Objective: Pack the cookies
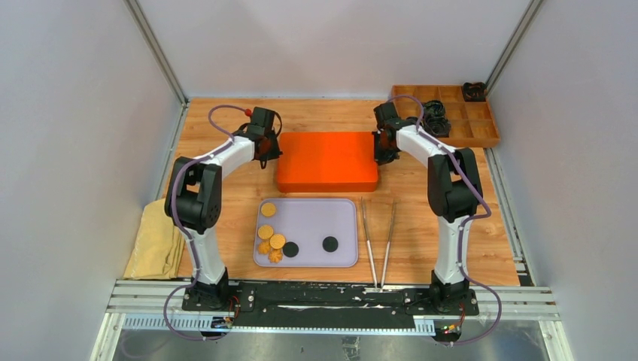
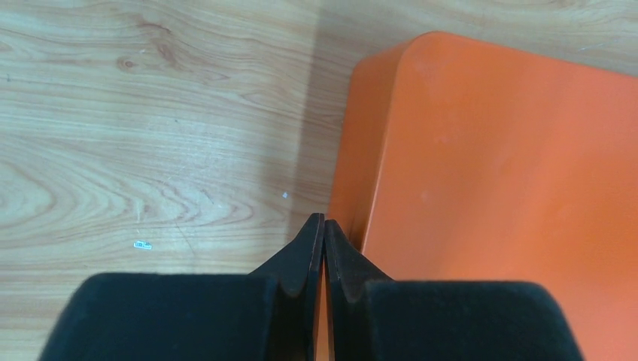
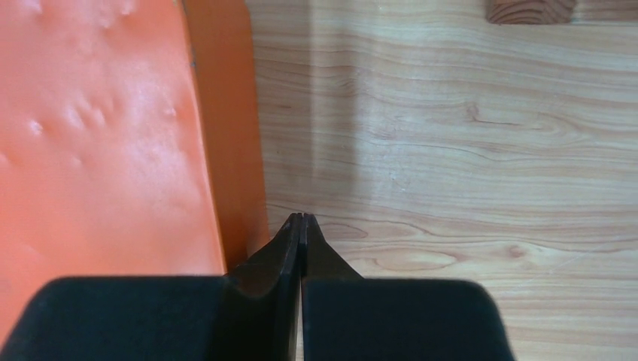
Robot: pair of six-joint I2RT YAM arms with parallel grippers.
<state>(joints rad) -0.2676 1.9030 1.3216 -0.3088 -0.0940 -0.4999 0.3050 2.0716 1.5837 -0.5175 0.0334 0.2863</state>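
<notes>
Cookies (image 1: 277, 241): all sitting on the pale purple tray (image 1: 338, 214) at the near middle of the desk (image 1: 241, 199). We count five golden ones bunched along the tray's left side, some overlapping, plus two black ones lying apart nearer the middle.
Orange box (image 1: 327, 162): flat, lid shut, right behind the tray, and none of the cookies are on it.
Left tool (image 2: 324, 226): pinched fully closed with nothing in it, tips pointing down at the bare wood just beside the box's left edge. We can't tell if it's actually touching the box.
Right tool (image 3: 301, 222): same deal on the other side. It's closed tight and empty, tips right next to the box's right edge, hard to say whether there's contact.
Tongs (image 1: 369, 244): metal pair lying on the desk just right of the tray, arms spread toward the back, joined end toward us, well away from both tools.
Wooden organizer (image 1: 474, 142): back right corner, with some black bits in a couple of its compartments. We can't make out what they are.
Cloth (image 1: 156, 241): yellowish, folded at the desk's left edge beside the left arm.
</notes>
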